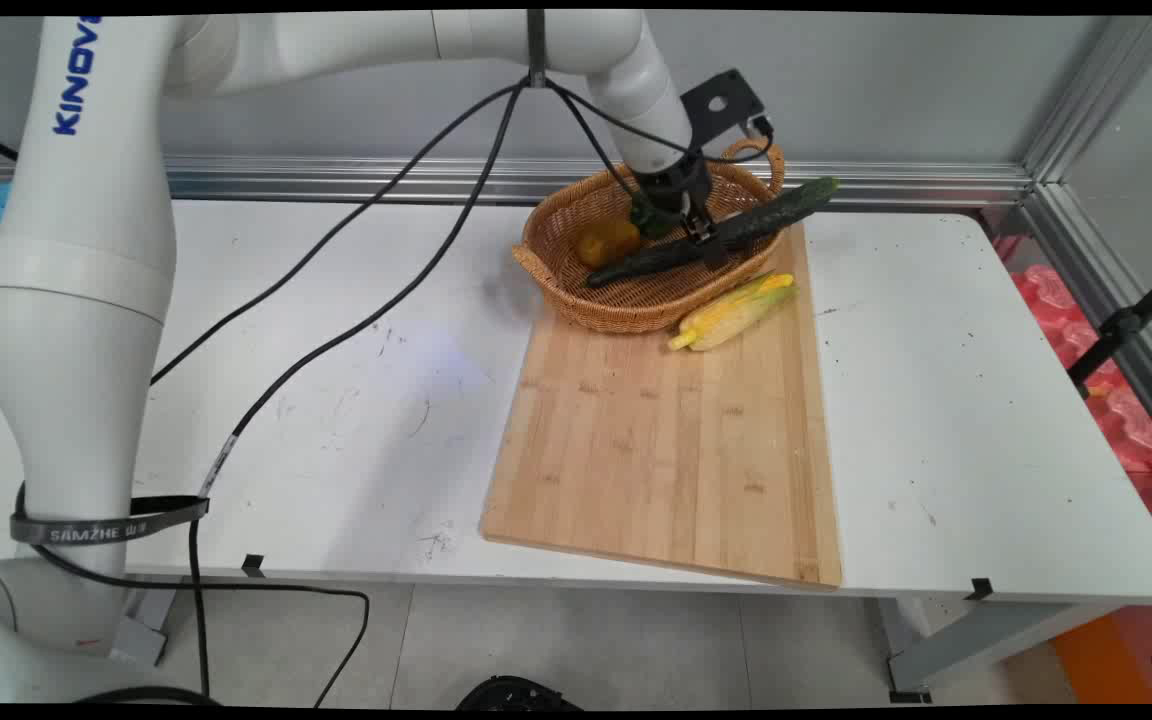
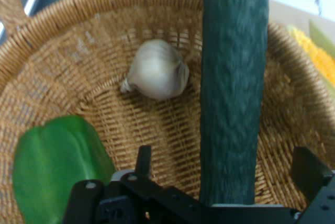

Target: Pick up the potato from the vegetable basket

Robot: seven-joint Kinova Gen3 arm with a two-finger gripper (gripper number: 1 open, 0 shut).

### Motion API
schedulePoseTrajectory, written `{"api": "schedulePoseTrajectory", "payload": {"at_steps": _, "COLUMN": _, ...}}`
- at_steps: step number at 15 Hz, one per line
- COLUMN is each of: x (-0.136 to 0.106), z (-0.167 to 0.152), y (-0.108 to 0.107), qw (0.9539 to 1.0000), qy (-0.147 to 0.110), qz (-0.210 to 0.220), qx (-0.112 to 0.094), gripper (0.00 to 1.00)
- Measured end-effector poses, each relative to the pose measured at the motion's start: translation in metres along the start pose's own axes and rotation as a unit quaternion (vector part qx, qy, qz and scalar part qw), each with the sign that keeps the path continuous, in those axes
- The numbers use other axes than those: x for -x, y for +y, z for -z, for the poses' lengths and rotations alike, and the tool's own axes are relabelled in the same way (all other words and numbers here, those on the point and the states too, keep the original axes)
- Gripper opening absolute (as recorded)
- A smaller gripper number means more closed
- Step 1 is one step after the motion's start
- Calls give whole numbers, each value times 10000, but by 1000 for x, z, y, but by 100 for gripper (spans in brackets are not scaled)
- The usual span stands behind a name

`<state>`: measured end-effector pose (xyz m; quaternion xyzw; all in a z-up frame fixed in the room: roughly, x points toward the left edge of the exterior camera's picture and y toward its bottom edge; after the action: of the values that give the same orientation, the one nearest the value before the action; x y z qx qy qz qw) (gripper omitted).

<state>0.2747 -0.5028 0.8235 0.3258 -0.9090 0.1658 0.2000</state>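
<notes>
Partly hidden by gripper point(image 1: 684, 222) — cucumber point(image 1: 736, 232) over basket point(image 1: 556, 262), grip unclear.

Cucumber point(image 2: 231, 88) cut off at hand view's top edge, its lower end hidden behind gripper point(image 2: 225, 182) linkage. Green pepper point(image 2: 52, 171) cut off at bottom edge there; in main view mostly hidden by the gripper. Basket point(image 1: 576, 290) far rim partly hidden behind arm. Garlic point(image 2: 157, 69) not visible in main view.
</notes>
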Motion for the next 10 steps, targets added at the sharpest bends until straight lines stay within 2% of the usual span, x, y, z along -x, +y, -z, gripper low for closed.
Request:
{"api": "schedulePoseTrajectory", "payload": {"at_steps": 5, "x": -3, "z": 28, "y": -4, "qw": 9998, "qy": 150, "qz": -60, "qx": 77, "gripper": 100}}
{"api": "schedulePoseTrajectory", "payload": {"at_steps": 10, "x": 12, "z": 74, "y": -2, "qw": 9996, "qy": 195, "qz": -103, "qx": 189, "gripper": 100}}
